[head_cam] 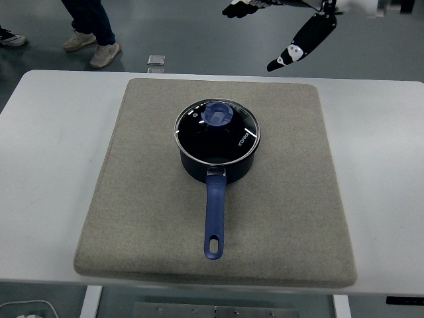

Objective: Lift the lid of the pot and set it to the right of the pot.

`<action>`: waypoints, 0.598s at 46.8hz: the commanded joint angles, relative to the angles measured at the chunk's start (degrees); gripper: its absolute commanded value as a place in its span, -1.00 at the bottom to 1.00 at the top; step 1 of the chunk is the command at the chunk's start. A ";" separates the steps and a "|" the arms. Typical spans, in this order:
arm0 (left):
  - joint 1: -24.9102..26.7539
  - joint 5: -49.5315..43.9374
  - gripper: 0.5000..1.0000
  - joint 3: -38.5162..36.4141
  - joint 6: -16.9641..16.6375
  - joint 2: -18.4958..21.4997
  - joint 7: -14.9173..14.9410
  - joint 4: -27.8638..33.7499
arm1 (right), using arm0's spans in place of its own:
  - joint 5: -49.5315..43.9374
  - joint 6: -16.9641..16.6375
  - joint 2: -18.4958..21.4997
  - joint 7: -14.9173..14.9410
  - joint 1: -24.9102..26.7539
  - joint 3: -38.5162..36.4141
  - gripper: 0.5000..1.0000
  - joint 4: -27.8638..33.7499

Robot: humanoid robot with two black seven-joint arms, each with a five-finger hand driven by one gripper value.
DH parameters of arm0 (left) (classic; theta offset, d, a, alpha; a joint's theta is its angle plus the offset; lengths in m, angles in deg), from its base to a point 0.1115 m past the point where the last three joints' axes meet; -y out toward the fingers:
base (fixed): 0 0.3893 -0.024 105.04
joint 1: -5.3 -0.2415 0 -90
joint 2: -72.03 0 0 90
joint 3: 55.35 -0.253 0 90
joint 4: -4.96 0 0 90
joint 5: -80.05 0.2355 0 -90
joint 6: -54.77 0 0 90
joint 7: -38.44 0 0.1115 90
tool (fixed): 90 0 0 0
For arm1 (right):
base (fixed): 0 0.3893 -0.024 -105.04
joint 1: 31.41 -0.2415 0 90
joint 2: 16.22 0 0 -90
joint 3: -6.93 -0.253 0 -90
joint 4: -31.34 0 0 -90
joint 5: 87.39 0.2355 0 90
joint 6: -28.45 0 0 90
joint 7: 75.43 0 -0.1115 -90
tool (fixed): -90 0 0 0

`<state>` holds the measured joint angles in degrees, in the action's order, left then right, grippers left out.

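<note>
1. The glass pot lid point(218, 130) is sitting flat and closed on the dark blue saucepan point(217, 161), near the middle of the beige mat point(132, 199), slightly toward the far side.
2. The blue knob point(217, 114) is standing at the lid's centre, and white lettering is showing on the glass toward the right, too small to read reliably.
3. Through the glass the inside of the saucepan is looking dark; whether anything is lying in it cannot be told.
4. The saucepan's long blue handle point(214, 215) is pointing straight toward the near edge, so the long axis is running near to far, with a hanging hole at the near end.
5. The mat is lying on the white table point(46, 165), and bare mat is showing to the right of the saucepan.
6. The right hand point(281, 26) is hovering in the air at the far right, above the far edge of the mat, well apart from the lid; its fingers point(242, 8) are spread out toward the left and holding nothing, with the thumb point(295, 52) hanging down.
7. Beyond the table, a person's legs and shoes point(93, 40) are standing on the grey floor at the far left, and a small square object point(156, 60) is lying on the floor.
</note>
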<state>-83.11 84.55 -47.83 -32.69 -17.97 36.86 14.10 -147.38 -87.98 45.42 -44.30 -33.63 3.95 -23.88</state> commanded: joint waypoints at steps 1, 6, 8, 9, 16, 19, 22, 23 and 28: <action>-0.01 -0.02 1.00 -0.05 0.00 0.00 0.00 0.00 | -0.04 0.07 0.67 0.16 0.46 -0.09 0.75 -0.33; -0.01 -0.02 1.00 0.03 0.00 0.00 0.00 0.00 | -0.30 0.24 1.63 0.16 0.99 0.08 0.74 -1.03; -0.01 -0.02 1.00 0.03 0.00 0.00 0.00 0.00 | -0.74 0.33 2.07 0.16 1.51 0.08 0.75 -1.03; -0.01 -0.02 1.00 0.03 0.00 0.00 0.00 0.00 | -1.00 0.33 2.25 0.16 1.69 0.08 0.74 -1.12; -0.01 -0.01 1.00 0.03 0.00 0.00 0.00 0.00 | -4.34 2.70 4.09 0.42 2.66 0.17 0.74 -1.12; -0.01 -0.02 1.00 0.03 0.00 0.00 0.00 0.00 | -6.45 4.54 4.71 0.42 3.36 0.17 0.74 -1.12; -0.01 -0.01 1.00 0.03 0.00 0.00 0.00 0.00 | -7.59 6.30 4.80 0.42 3.97 0.26 0.74 -1.12; -0.01 -0.02 1.00 0.03 0.00 0.00 0.00 0.00 | -7.86 6.65 4.80 0.42 4.06 0.34 0.74 -1.12; -0.01 -0.01 1.00 -0.05 0.00 0.00 0.00 0.00 | -8.12 7.01 5.68 0.42 3.98 0.96 0.74 -1.12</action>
<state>-83.12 84.55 -47.79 -32.69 -17.97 36.86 14.10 -155.36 -81.16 50.56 -43.87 -29.66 4.47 -24.98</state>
